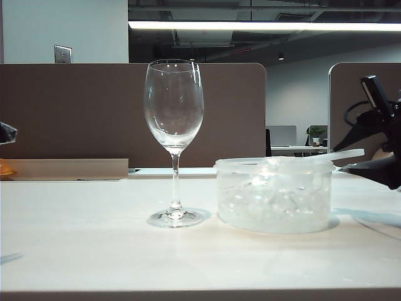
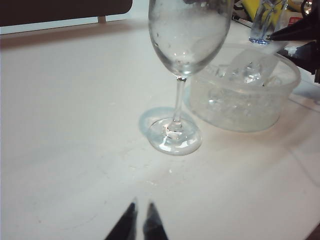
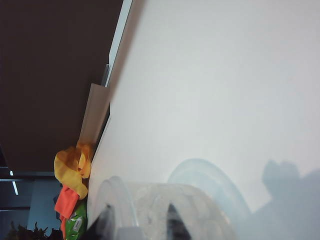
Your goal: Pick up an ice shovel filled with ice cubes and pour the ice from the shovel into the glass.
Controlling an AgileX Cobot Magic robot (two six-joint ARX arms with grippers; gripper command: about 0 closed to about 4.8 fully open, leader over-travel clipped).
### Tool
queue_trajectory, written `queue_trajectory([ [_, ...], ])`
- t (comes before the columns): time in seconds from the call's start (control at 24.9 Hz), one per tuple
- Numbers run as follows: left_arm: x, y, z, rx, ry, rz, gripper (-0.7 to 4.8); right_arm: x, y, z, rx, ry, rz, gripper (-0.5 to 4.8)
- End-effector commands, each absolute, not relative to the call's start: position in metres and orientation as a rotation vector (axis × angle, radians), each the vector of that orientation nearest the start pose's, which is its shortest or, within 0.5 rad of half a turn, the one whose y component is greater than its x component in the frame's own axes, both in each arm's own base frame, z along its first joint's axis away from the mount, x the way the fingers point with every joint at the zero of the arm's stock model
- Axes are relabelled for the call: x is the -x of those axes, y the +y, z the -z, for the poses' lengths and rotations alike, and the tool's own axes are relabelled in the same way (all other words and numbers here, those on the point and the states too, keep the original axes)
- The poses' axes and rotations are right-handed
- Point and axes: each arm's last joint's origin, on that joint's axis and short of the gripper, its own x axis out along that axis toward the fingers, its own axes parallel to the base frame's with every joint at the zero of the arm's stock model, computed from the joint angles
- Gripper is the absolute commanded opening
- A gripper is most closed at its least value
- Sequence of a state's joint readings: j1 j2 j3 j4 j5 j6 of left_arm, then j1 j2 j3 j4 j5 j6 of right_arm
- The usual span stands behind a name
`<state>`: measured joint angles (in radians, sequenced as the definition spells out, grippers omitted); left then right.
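Note:
The empty glass (image 1: 173,119) (image 2: 187,35) stands upright left of the middle of the table. Right of it stands a round translucent tub (image 1: 274,216) (image 2: 227,115) (image 3: 200,190) of ice cubes (image 1: 276,200) (image 2: 247,70). The ice shovel (image 1: 338,155) (image 2: 267,52) (image 3: 131,234) lies across the tub's rim with its blade among the ice. My right gripper (image 1: 358,160) (image 2: 275,43) (image 3: 140,222) is partly open around its handle at the tub's right side. My left gripper (image 2: 141,212) hangs shut and empty over bare table, well short of the glass's foot.
A brown partition (image 1: 75,113) closes off the back of the table. A low cardboard-coloured tray (image 1: 69,168) lies at the back left. Yellow, orange and green packets (image 3: 70,180) lie past the table's far edge. A small bluish glass (image 2: 262,25) stands off to the right of the tub.

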<state>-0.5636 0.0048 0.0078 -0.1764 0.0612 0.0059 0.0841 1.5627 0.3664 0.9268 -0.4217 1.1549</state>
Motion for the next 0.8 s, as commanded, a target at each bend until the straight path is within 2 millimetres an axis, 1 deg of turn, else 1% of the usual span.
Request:
queue_trajectory([
  [0.04,-0.0802,-0.0528,-0.1485,-0.047,0.173,0.627,0.29,-0.2523,0.0331,-0.1388,-1.166,0.509,-0.304,0.77],
  [0.16,-0.0802,-0.0528,-0.1485,-0.047,0.173,0.626,0.29,-0.2524,0.033,-0.1387,-1.166,0.505,-0.297,0.73],
  [0.28,-0.0802,-0.0528,-0.1485,-0.047,0.173,0.627,0.29,-0.2526,0.0325,-0.1387,-1.173,0.497,-0.281,0.44],
  [0.36,-0.0802,-0.0528,-0.1485,-0.047,0.173,0.627,0.29,-0.2527,0.0321,-0.1386,-1.19,0.494,-0.267,0.39],
  [0.44,-0.0802,-0.0528,-0.1485,-0.047,0.173,0.627,0.29,-0.2529,0.032,-0.1389,-1.21,0.493,-0.259,-0.02],
  [0.8,-0.0802,-0.0528,-0.1485,-0.047,0.173,0.627,0.29,-0.2524,0.0322,-0.1385,-1.291,0.511,-0.244,-0.01],
])
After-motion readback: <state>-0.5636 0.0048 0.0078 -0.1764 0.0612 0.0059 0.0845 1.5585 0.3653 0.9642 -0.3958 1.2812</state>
